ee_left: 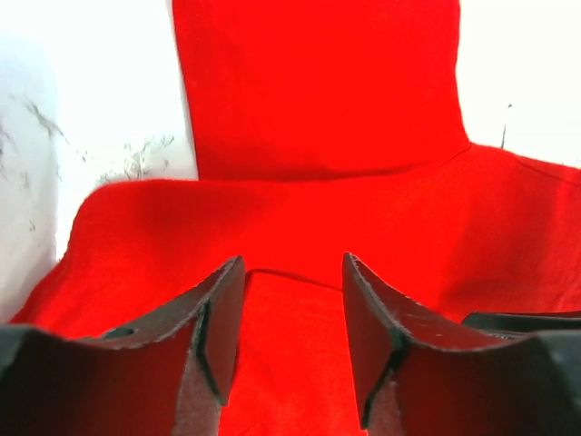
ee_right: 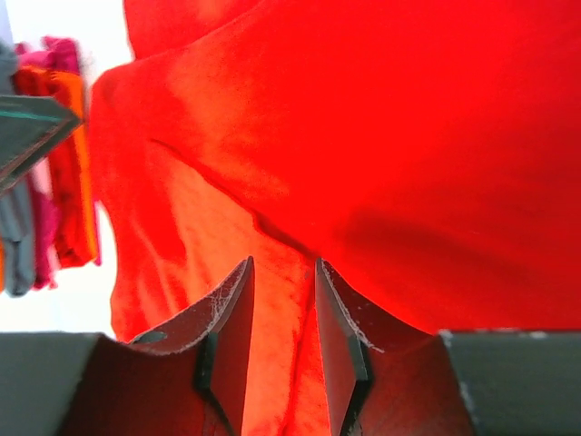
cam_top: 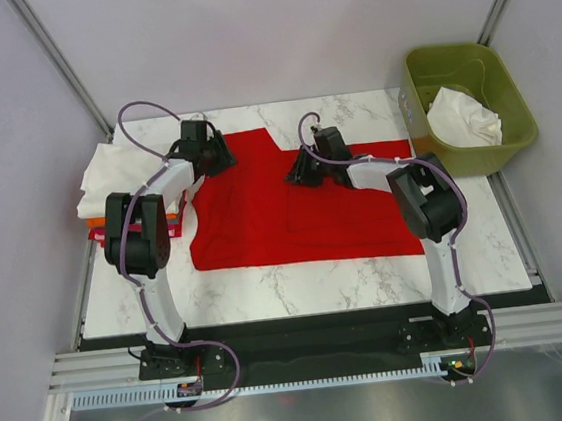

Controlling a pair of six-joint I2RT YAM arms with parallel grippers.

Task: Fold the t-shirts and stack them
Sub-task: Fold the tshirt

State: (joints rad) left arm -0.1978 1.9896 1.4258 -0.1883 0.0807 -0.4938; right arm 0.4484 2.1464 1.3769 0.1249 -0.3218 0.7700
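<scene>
Spreading across a white marbled table [cam_top: 299,284] between pale walls [cam_top: 292,28] lay a smooth red t-shirt [cam_top: 262,222]; left gripper [ee_left: 292,263] gaped, right gripper [ee_right: 283,265] hold was unclear.

Overhead cam + two close wrist cams share red shirt [cam_top: 263,232].

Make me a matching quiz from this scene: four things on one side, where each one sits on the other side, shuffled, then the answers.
1. red t-shirt
2. olive green plastic bin
3. crumpled white cloth
4. folded white shirt

A. inside the bin
B. on top of the pile at the left edge of the white marble table
C. spread across the table's middle
D. at the table's far right corner

Pairs: 1-C, 2-D, 3-A, 4-B
</scene>
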